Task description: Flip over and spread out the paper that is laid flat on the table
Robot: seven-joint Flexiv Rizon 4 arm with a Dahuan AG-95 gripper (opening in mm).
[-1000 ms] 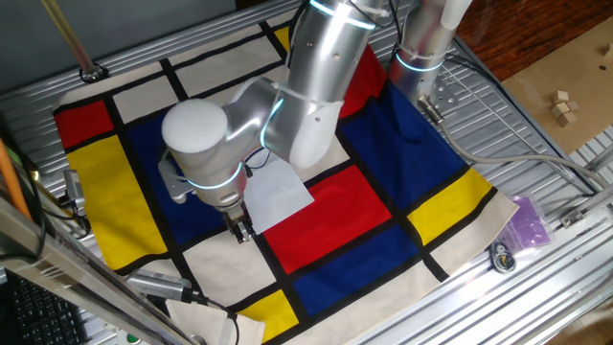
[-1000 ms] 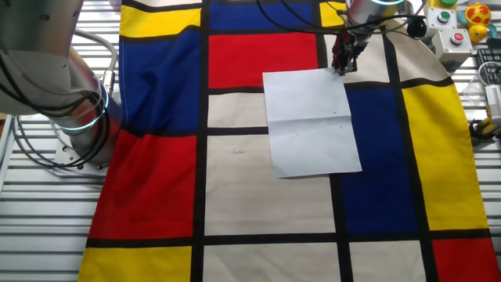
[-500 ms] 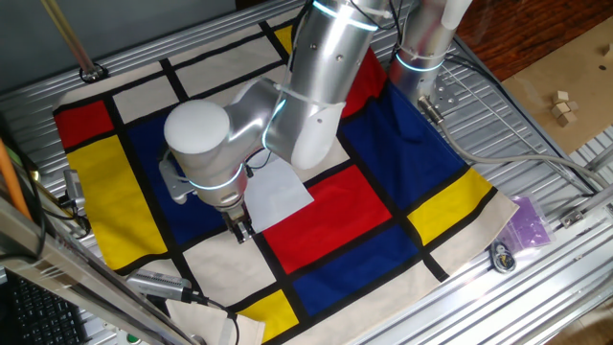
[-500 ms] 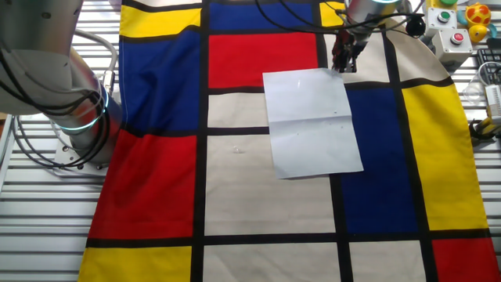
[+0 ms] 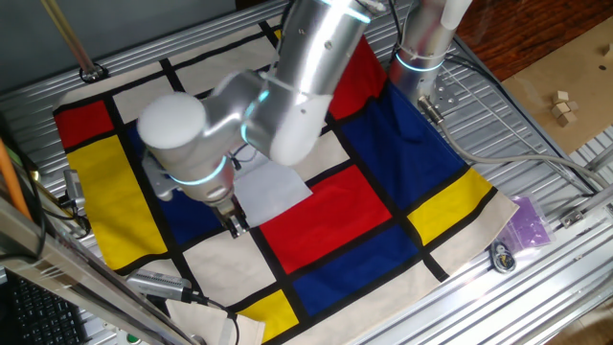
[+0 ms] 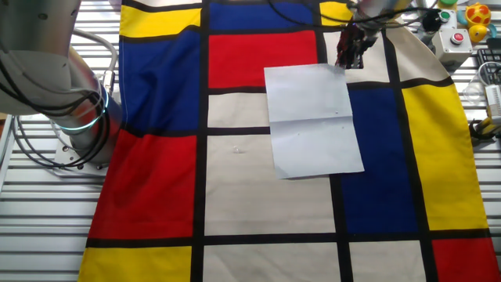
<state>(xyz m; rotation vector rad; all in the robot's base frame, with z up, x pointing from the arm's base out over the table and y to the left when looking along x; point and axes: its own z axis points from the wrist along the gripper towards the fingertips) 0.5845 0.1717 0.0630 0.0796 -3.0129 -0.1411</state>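
Observation:
The paper (image 6: 313,121) is a white sheet with a faint crease, lying on cream and blue blocks of the cloth that covers the table (image 6: 47,235). My gripper (image 6: 349,56) is at the sheet's far right corner, its fingers close together and pinching that corner, which is slightly lifted. In the one fixed view the arm hides much of the paper (image 5: 273,189), and the gripper (image 5: 233,223) points down at the sheet's near-left corner. The rest of the sheet lies flat.
The arm's base (image 6: 78,117) stands at the cloth's left edge with cables around it. A button box (image 6: 454,23) sits at the top right. A purple bag (image 5: 528,222) and wooden blocks (image 5: 563,105) lie off the cloth.
The gripper has moved slightly up and away with the paper's corner. The sheet has slid a little along with it. The arm's elbow has swung to the left.

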